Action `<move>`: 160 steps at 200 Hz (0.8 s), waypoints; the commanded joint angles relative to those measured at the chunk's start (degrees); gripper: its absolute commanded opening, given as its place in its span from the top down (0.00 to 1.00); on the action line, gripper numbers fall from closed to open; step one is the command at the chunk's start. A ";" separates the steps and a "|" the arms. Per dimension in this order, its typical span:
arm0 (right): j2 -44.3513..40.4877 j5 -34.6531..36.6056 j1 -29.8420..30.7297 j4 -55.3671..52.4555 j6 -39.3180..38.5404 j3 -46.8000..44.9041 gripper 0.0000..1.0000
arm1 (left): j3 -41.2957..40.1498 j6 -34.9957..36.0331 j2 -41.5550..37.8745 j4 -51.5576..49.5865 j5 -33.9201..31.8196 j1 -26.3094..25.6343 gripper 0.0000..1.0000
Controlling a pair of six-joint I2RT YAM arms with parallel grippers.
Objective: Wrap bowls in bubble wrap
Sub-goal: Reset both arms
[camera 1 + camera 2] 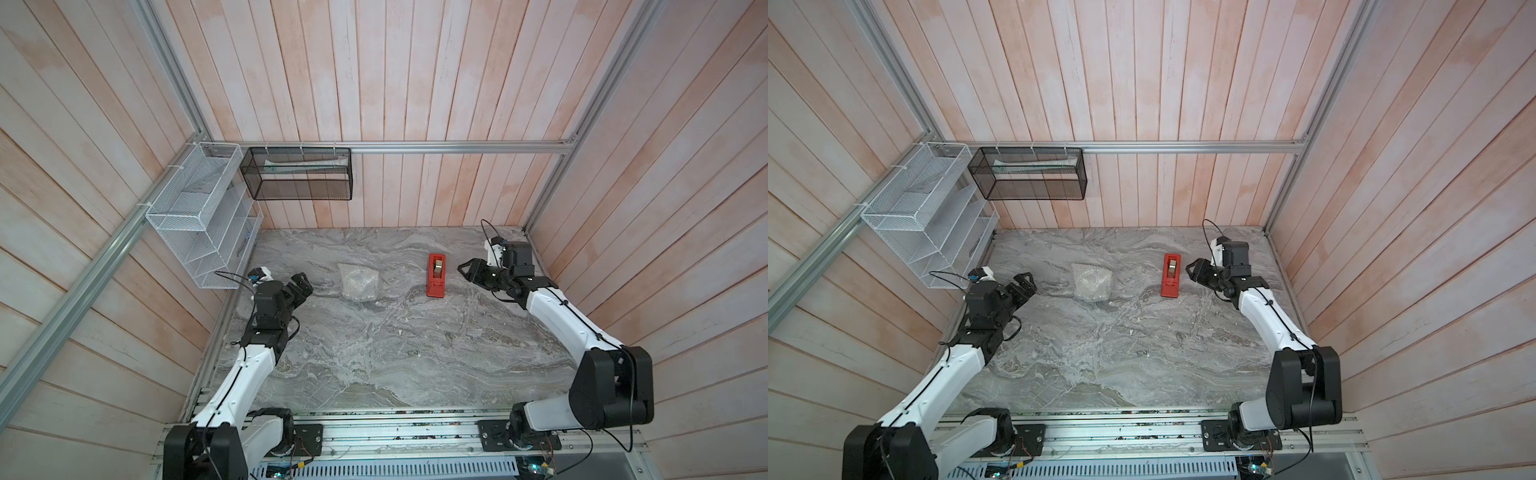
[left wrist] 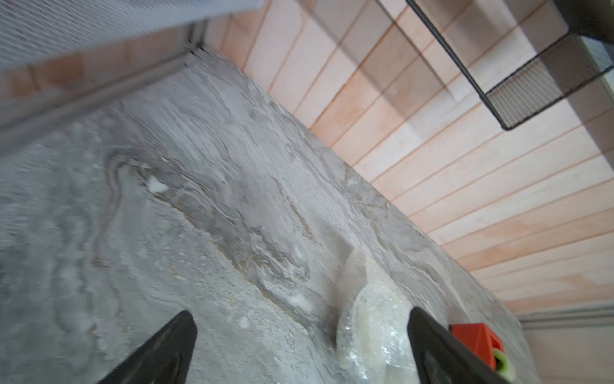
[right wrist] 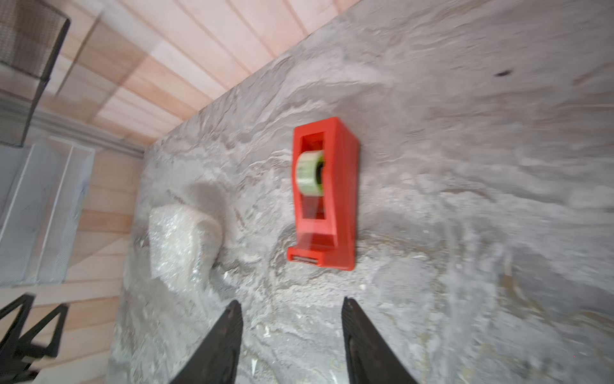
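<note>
The bubble wrap point(image 1: 360, 282) point(image 1: 1093, 283) lies as a whitish, closed bundle on the marble table, left of centre. No bowl shows in any view. My left gripper point(image 1: 302, 283) point(image 1: 1025, 284) hovers left of the bundle, open and empty. In the left wrist view the jaws point(image 2: 300, 319) stand wide apart, with the bubble wrap point(image 2: 372, 312) just ahead beside one finger. My right gripper point(image 1: 467, 270) point(image 1: 1194, 268) is right of the tape dispenser, open and empty. The right wrist view point(image 3: 291, 304) shows bare table between the fingers and the bubble wrap point(image 3: 179, 242) farther off.
A red tape dispenser point(image 1: 436, 275) point(image 3: 327, 199) stands between the bundle and my right gripper. A white wire rack point(image 1: 199, 216) hangs on the left wall. A black mesh basket point(image 1: 297, 174) hangs on the back wall. Wooden walls close three sides.
</note>
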 commanded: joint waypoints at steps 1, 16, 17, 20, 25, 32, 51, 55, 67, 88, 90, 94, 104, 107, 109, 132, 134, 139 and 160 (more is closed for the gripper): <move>-2.66 7.47 -2.23 3.72 -1.97 -3.13 0.42 | -3.56 5.99 -4.48 -2.05 -10.59 0.49 0.00; -5.48 14.79 -3.33 7.43 -3.24 -6.60 0.24 | -6.46 9.01 -7.04 2.21 -14.55 0.48 0.00; -5.69 15.44 -3.36 7.81 -3.25 -6.93 0.21 | -6.87 9.37 -7.17 2.72 -14.92 0.49 0.00; -6.36 17.21 -3.48 9.00 -3.30 -7.81 0.14 | -7.89 10.32 -7.55 4.52 -15.74 0.49 0.00; -7.53 19.55 -3.77 11.18 -3.89 -9.59 0.03 | -9.92 11.62 -8.08 7.94 -17.11 0.49 0.00; -9.24 22.43 -4.01 15.63 -5.03 -12.17 0.02 | -12.33 12.71 -8.57 11.50 -20.07 0.49 0.00; -13.66 30.49 -4.17 28.34 -7.98 -21.38 0.02 | -16.82 16.46 -8.54 18.94 -23.94 0.50 0.00; -14.47 31.81 -4.08 31.02 -9.16 -23.18 0.02 | -17.43 17.58 -8.33 20.03 -23.72 0.51 0.00; -16.61 34.67 -4.08 35.93 -12.54 -27.13 0.02 | -18.16 20.41 -7.00 22.00 -23.80 0.45 0.00; -18.11 39.31 -4.18 40.21 -16.22 -31.37 0.02 | -19.22 24.85 -4.12 26.27 -22.67 0.44 0.00; -18.09 39.55 -4.18 40.74 -16.47 -31.79 0.02 | -19.32 25.09 -3.85 26.79 -22.50 0.50 0.00; -18.06 39.84 -4.20 41.89 -16.95 -32.74 0.02 | -19.76 25.51 -3.40 28.04 -22.15 0.47 0.00; -17.28 40.39 -4.26 45.45 -18.38 -35.18 0.02 | -21.32 25.97 -2.38 32.58 -20.95 0.47 0.00; -16.90 40.48 -4.30 46.65 -18.84 -35.85 0.02 | -21.87 26.17 -2.01 34.17 -20.41 0.44 0.00; -16.60 40.59 -4.34 47.31 -19.11 -36.03 0.02 | -22.23 26.30 -1.76 35.16 -19.98 0.48 0.00; -11.93 41.15 -4.46 53.03 -20.90 -38.31 0.02 | -23.14 28.01 1.38 40.31 -14.73 0.49 0.00; -11.42 41.11 -4.49 53.59 -21.34 -38.47 0.02 | -23.25 28.12 1.83 41.02 -14.34 0.49 0.00; -10.26 41.01 -4.47 55.42 -22.19 -38.89 0.02 | -23.77 28.77 2.87 42.95 -13.53 0.42 0.00; -5.14 41.55 -4.57 66.01 -24.82 -42.31 0.02 | -25.48 30.27 7.56 51.40 -11.96 0.97 0.00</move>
